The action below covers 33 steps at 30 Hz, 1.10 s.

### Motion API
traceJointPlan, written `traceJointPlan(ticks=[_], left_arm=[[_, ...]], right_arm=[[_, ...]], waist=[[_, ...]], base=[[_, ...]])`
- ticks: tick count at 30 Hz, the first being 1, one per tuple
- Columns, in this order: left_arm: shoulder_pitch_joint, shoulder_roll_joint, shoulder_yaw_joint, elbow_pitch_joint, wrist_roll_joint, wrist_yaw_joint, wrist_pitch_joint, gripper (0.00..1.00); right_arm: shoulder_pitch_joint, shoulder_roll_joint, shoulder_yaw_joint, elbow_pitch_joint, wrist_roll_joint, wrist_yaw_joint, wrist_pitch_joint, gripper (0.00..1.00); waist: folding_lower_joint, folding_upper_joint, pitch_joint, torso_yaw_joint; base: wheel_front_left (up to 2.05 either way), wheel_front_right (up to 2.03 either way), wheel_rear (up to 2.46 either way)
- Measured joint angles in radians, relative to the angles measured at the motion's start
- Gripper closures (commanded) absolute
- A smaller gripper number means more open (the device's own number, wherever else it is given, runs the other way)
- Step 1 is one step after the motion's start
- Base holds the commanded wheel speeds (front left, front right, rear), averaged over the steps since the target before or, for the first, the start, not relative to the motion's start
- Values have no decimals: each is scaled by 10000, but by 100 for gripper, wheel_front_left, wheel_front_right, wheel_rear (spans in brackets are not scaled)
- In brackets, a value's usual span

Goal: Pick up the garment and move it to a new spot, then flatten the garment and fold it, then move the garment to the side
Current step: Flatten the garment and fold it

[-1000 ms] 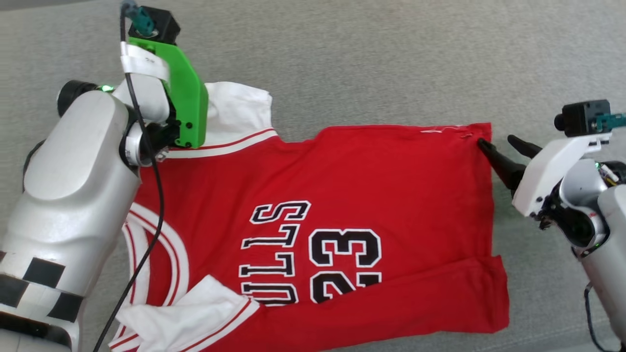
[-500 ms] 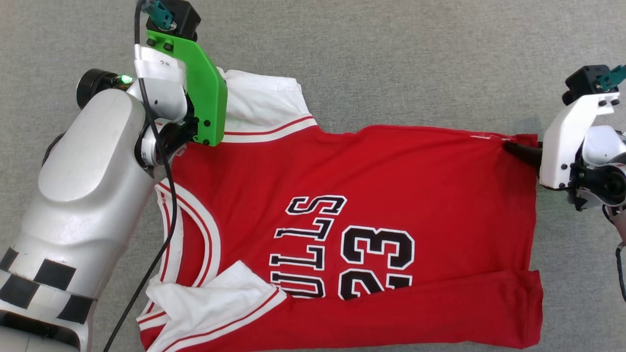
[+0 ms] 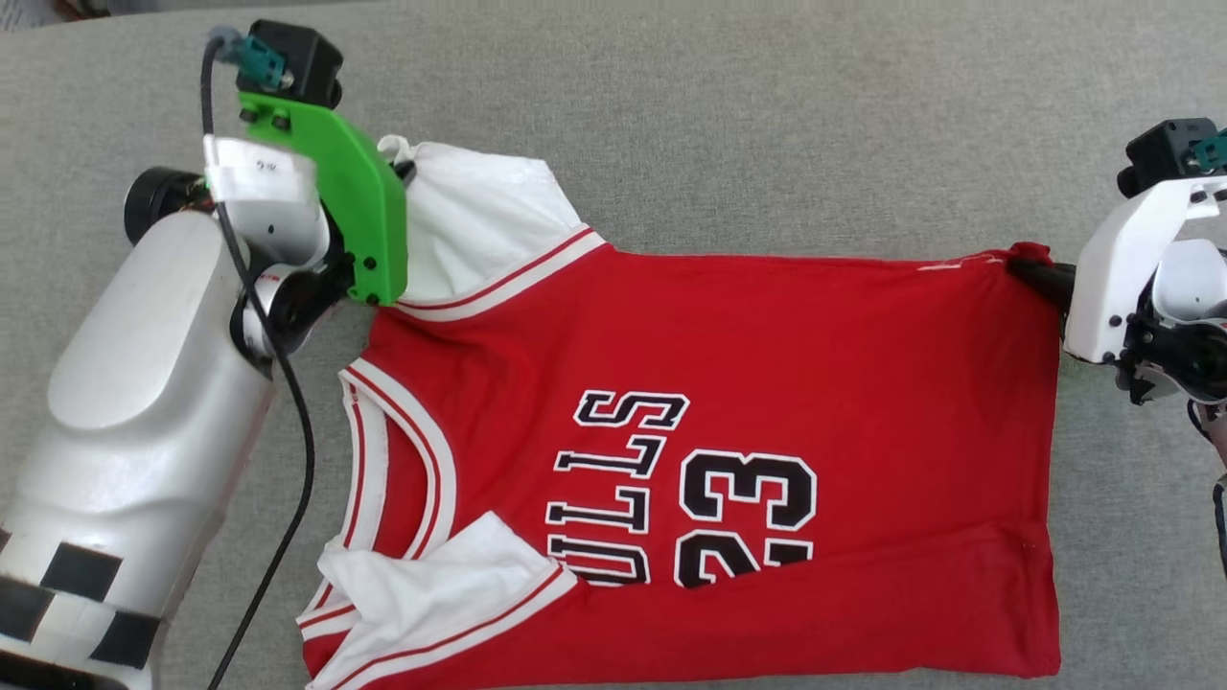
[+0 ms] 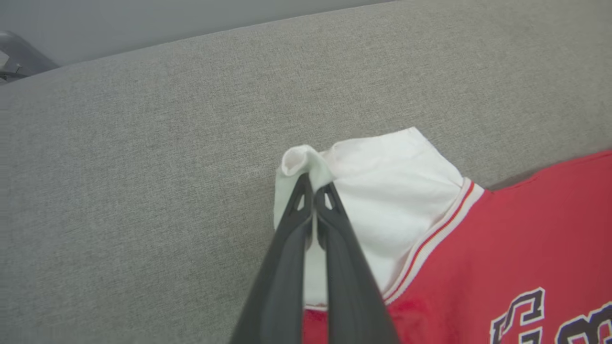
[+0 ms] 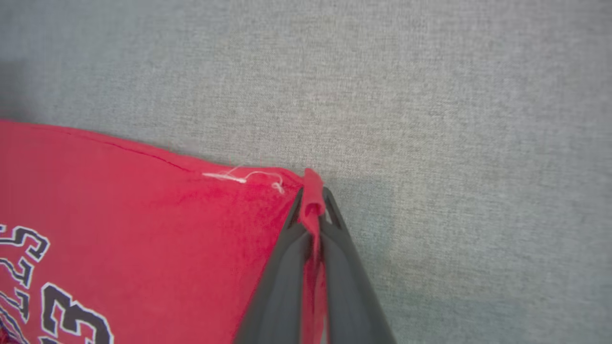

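Across mid-frame on grey upholstery [image 3: 767, 144], I find the garment [image 3: 815, 364] held between left claw [image 4: 313, 193], clenched on its white sleeve, and right claw [image 5: 313, 203], clenched on its red hem corner. From the head view a green bracket [image 3: 355, 211] masks the left pinch.

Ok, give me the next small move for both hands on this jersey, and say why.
Probably raise both hands together, keeping the far edge taut. The left hand is shut on the white sleeve, the right hand on the red hem corner, and the garment lies stretched between them on the grey fabric, with its near sleeve crumpled.
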Motion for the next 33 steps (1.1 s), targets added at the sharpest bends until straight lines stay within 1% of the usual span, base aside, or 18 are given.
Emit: traceJointPlan(ticks=[3,5,10,15,19,21,26,28,32,33], left_arm=[[690,226,238,-307,-174,27,-326,100],[1272,397,397,-614,-322,138,-554,100],[3326,828,907,-1770,-759,686,-1193,100],[5536,1039,1137,-2984,-1131,1356,-1572,100],[7130,1129,1308,-3776,-1312,1923,-1843,100],[7923,1179,1427,-4169,-1384,2297,-1971,100],[9446,1187,1526,-4711,-1749,2905,-2017,100],[9853,1152,1532,-4725,-1833,3026,-2073,100],[10191,978,1448,-4531,-1946,3045,-2159,100],[10184,934,1400,-4439,-1944,2995,-2173,100]], right_arm=[[432,-171,-146,-403,-98,0,-245,100],[913,-238,-222,-637,-140,0,-387,100],[2315,-259,-489,-1258,-414,0,-756,100],[3608,-115,-989,-1776,-876,0,-1237,100],[4719,221,-1488,-2015,-993,0,-1262,100],[5281,418,-1768,-2140,-1080,2,-1260,100],[6391,886,-2485,-2495,-1361,2,-1231,100],[6718,1103,-2765,-2623,-1517,2,-1162,100],[7148,1434,-3168,-2777,-1862,2,-1080,100],[7258,1538,-3271,-2803,-1914,2,-1078,84]], waist=[[0,0,-315,37],[0,0,-524,58],[-1,0,-1074,82],[-1,0,-1554,93],[-1,0,-1875,109],[-1,0,-2010,108],[-1,0,-2224,124],[-1,0,-2271,119],[-1,0,-2329,120],[-1,0,-2335,135]], base=[[0,0,0],[0,0,0],[0,0,0],[0,0,0],[0,0,0],[0,0,0],[0,0,0],[0,0,0],[0,0,0],[0,0,0]])
